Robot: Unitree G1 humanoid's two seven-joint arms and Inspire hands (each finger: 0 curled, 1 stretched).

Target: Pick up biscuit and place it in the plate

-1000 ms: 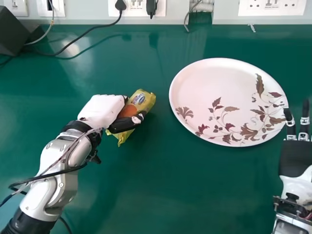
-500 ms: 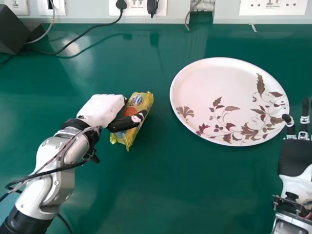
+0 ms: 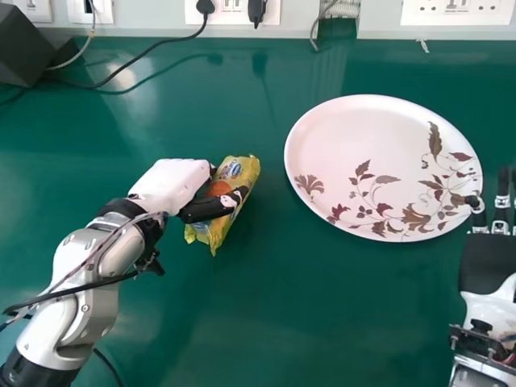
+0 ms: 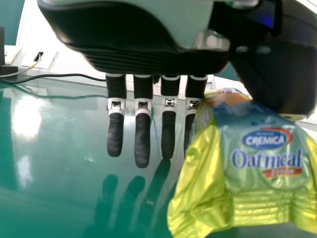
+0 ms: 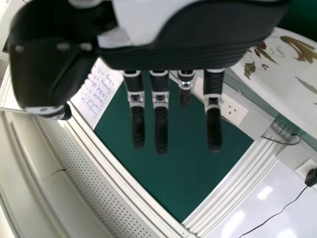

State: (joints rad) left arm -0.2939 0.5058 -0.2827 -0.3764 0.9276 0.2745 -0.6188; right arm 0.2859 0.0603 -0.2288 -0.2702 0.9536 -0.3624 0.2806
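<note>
"Biscuit packet (image 3: 242, 168), long, crinkly and shiny yellow: which hand has got it?"

"The robot's left hand (image 3: 197, 212), white on the back with black fingers (image 4: 142, 141). Those fingers are straight and apart. The packet is in the gap between them and the black thumb (image 3: 229, 200), and the thumb lies across its near side."

"Does the packet touch the table?"

"Can't tell. It is low over the shiny green table (image 3: 242, 314) or on it."

"What is next to it?"

"A big round white plate (image 3: 363, 129) with brown and dark red leaves and flowers. It sits flat on the table, to the right of the packet, and the two are apart."

"And the other hand?"

"The right hand (image 3: 488, 262) is white and black too. It is at the near right side of the plate, close to the rim, with one finger bent and the others straighter."

"What is farther off?"

"A dark grey box (image 3: 22, 52) is at the far left corner. Thin cables (image 3: 153, 52) run from there, near the pale wall (image 3: 149, 18) with white sockets (image 3: 455, 10)."
</note>
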